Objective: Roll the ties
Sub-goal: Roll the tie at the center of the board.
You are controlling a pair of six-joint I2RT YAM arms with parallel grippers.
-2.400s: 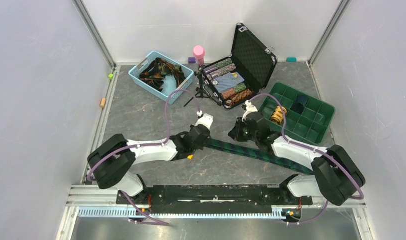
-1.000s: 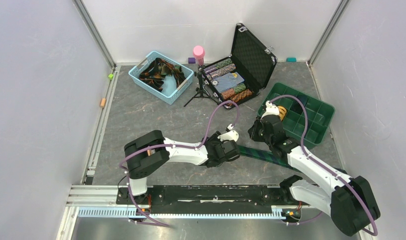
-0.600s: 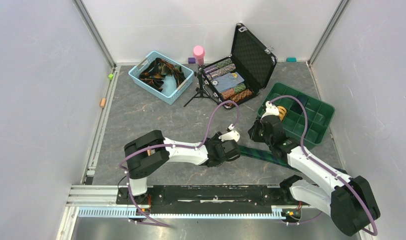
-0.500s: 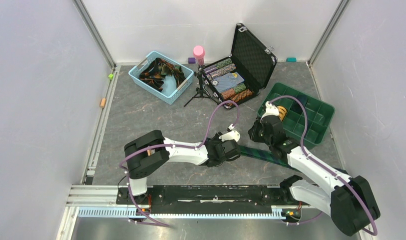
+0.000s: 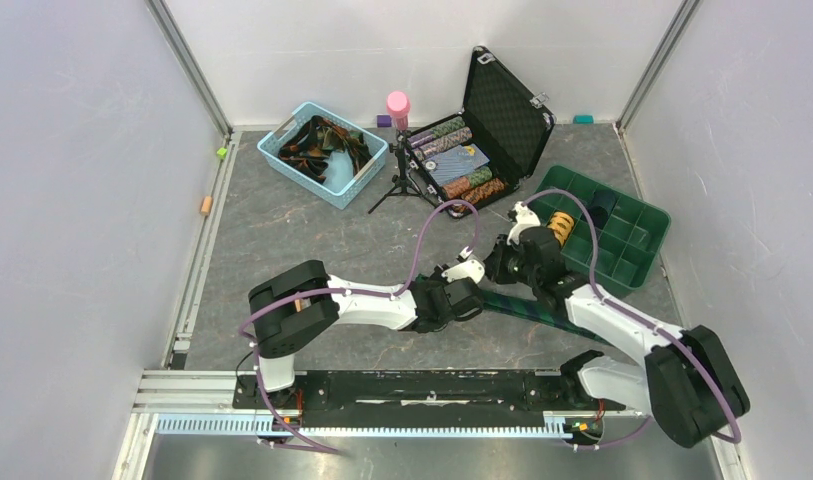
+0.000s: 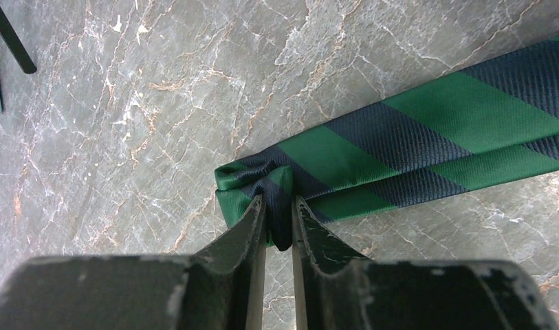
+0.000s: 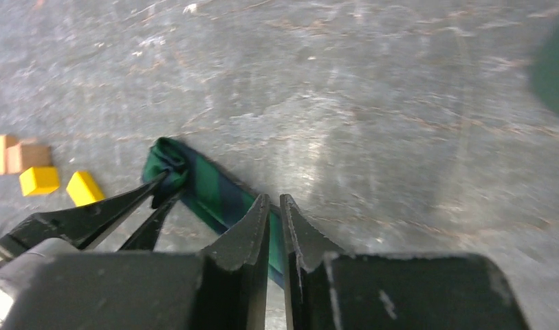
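A green-and-navy striped tie point(image 5: 542, 312) lies flat on the grey table, running from mid-table towards the right arm's base. My left gripper point(image 5: 465, 300) is shut on its folded-over end; the left wrist view shows the jaws point(image 6: 279, 218) pinching the bunched fold of the tie point(image 6: 434, 130). My right gripper point(image 5: 500, 266) hovers just beyond that end. In the right wrist view its jaws point(image 7: 275, 203) are nearly together with nothing between them, above the tie point(image 7: 207, 189). More ties point(image 5: 320, 140) fill the blue basket.
The blue basket point(image 5: 282, 160) stands at back left. An open black case point(image 5: 502, 110) of chips and a small tripod point(image 5: 400, 180) stand at the back centre. A green divided tray point(image 5: 622, 245) holding an orange roll point(image 5: 559, 228) is at right. Small orange and yellow blocks point(image 7: 39, 180) lie near the left gripper.
My right gripper has swung left from the green tray's edge towards the left gripper and the tie's end. The left gripper stays shut on the fold, having moved a short way.
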